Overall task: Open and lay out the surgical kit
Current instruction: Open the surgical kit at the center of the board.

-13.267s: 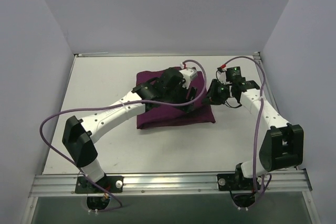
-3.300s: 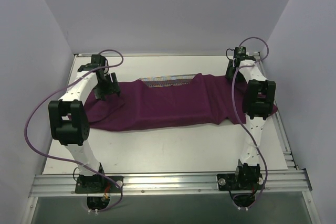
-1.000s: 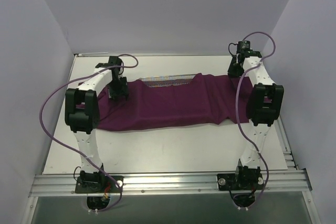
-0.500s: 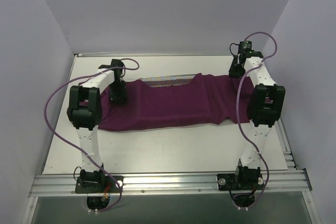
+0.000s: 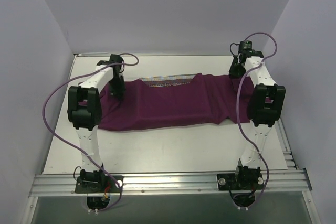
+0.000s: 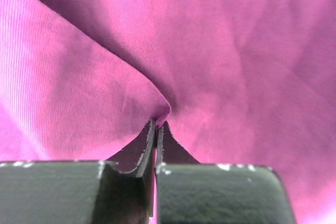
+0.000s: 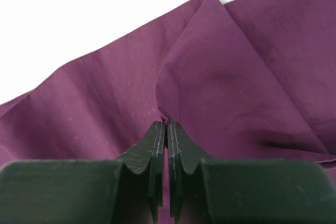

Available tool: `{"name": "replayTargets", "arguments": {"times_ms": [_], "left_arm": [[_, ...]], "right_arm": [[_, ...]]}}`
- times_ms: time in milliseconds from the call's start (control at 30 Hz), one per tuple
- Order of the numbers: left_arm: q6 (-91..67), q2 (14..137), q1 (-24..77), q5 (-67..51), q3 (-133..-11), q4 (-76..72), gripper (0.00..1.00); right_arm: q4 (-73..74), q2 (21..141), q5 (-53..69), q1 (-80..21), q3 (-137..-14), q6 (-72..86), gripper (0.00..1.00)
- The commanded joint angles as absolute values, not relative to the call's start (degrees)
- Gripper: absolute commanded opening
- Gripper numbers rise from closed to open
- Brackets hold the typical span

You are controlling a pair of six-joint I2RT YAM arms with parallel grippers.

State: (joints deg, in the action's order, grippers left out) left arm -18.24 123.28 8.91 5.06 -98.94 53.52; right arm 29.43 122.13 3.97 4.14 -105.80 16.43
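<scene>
Both arms stand tall and folded, each rising steeply from its base at the near edge to a high elbow and then reaching forward and down toward the back of the surface (image 5: pixel 173 150). The left arm's forearm runs up and inward from the elbow, and its wrist tips over so that the left claw (image 5: pixel 116 93) points down onto the left end of the purple cloth wrap (image 5: pixel 168 104). The right arm mirrors it, with the right claw (image 5: pixel 234 72) coming down on the far right corner of the wrap. In the left wrist view the left claw (image 6: pixel 157 124) is closed tight, its two tips pinching a small raised pucker of the wrap (image 6: pixel 236 51), with creases fanning out from the pinch. In the right wrist view the right claw (image 7: pixel 166 124) is likewise closed, nipping a fold of the wrap (image 7: pixel 220 66) close to its edge, with bare white surface beyond. The wrap lies spread in a wide band across the middle of the surface, and a strip of the wire-mesh tray (image 5: pixel 170 81) shows at its far edge, the rest being covered. A second ago the left claw hung over the same spot with its tips apart; it has since shut on the fabric. The right arm has kept its pose and grip. Some thirteen seconds back the wrap was a compact folded bundle at the centre, both claws working at it.
</scene>
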Motion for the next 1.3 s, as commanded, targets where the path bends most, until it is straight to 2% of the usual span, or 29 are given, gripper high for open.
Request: {"name": "replayTargets", "arguments": {"times_ms": [0, 167, 433, 567, 867, 1100, 1200, 1267], "left_arm": [[-18.02, 116.81, 8.44, 4.04, -104.23, 57.37, 0.02], [-19.51, 106.2, 5.46, 3.17, -102.76, 57.84, 0.02], [-23.29, 77.89, -8.51, 0.79, -85.36, 55.37, 0.02], [-24.43, 66.22, -10.81, 2.19, -78.94, 58.18, 0.02], [-27.77, 43.63, -11.34, 11.86, -65.58, 57.48, 0.02], [-27.69, 36.48, -11.43, 17.57, -69.76, 56.95, 0.02], [-27.16, 34.2, -11.34, 20.82, -72.15, 56.52, 0.04], [-26.55, 31.49, -11.16, 22.58, -72.43, 55.03, 0.06]], "right_arm": [[34.18, 117.69, 4.83, 4.48, -109.58, 15.82, 0.0], [35.6, 111.11, 6.41, 5.45, -109.35, 16.87, 0.0], [34.9, 91.95, 10.99, 11.78, -93.81, 20.65, 0.0], [35.94, 86.14, 11.16, 10.99, -87.99, 21.01, 0.0], [33.58, 64.1, -2.28, 2.64, -77.01, 17.4, 0.0], [33.66, 45.02, -11.94, -1.23, -71.02, 11.52, 0.0], [33.14, 36.95, -16.51, -1.32, -68.21, 11.16, 0.05], [33.31, 33.94, -18.27, -1.41, -67.94, 11.69, 0.04]]}}
